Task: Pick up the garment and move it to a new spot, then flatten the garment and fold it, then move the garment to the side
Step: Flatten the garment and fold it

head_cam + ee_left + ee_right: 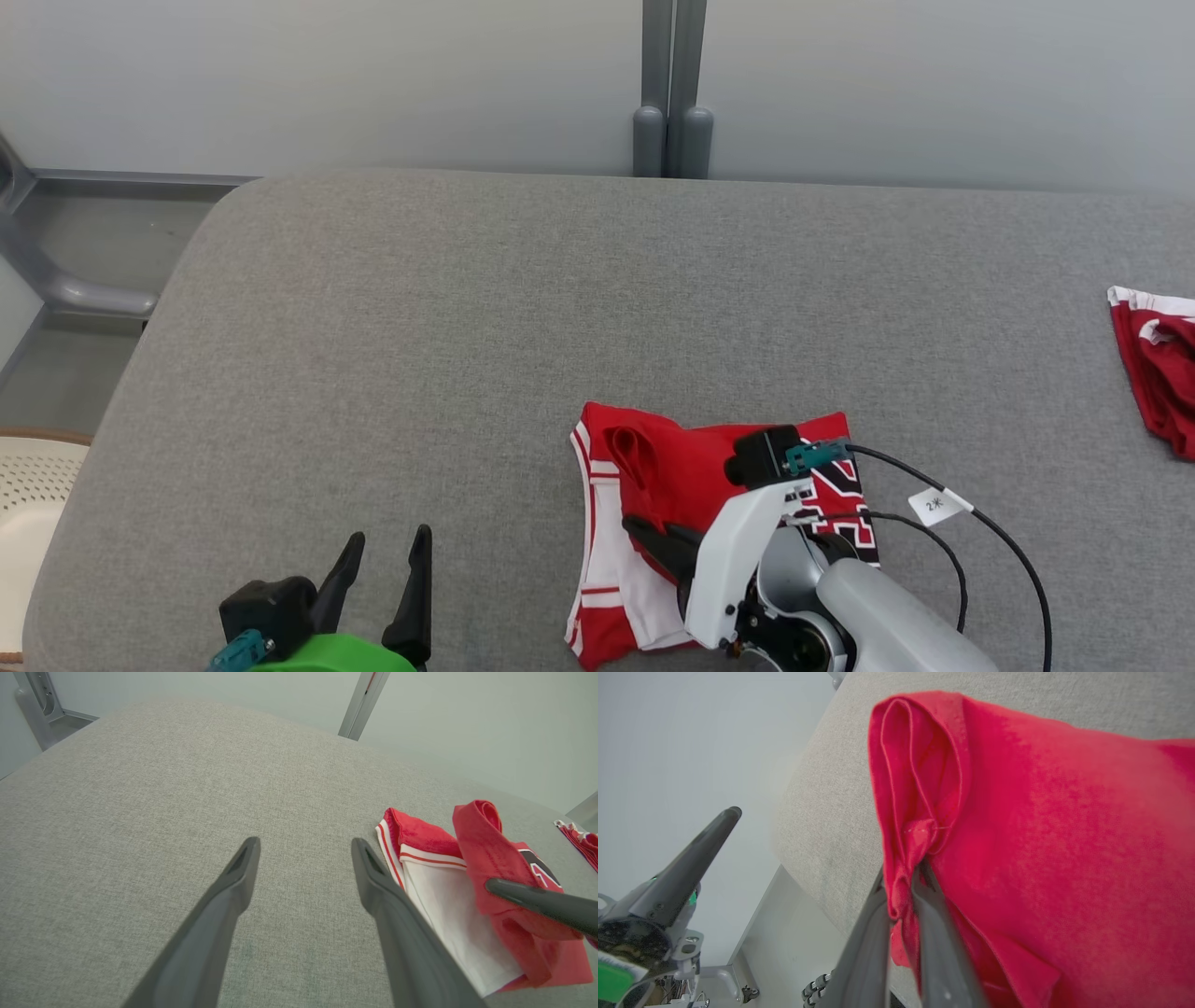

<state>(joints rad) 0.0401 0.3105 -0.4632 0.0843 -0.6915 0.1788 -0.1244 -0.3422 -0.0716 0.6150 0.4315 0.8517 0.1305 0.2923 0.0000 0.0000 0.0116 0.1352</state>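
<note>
The garment lies at the lower middle of the head frame, about as wide as it is tall. The right pincer is closed on a red fold of it. The left pincer, wide open and empty, stands well apart at lower left. Around is the grey surface, with a second red cloth at the right edge and a pale wall behind.

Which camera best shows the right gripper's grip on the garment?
Right wrist view: the right gripper is shut on a fold of the red garment, close up. In the head view its wrist partly hides the fingers; left wrist view catches one finger.
</note>
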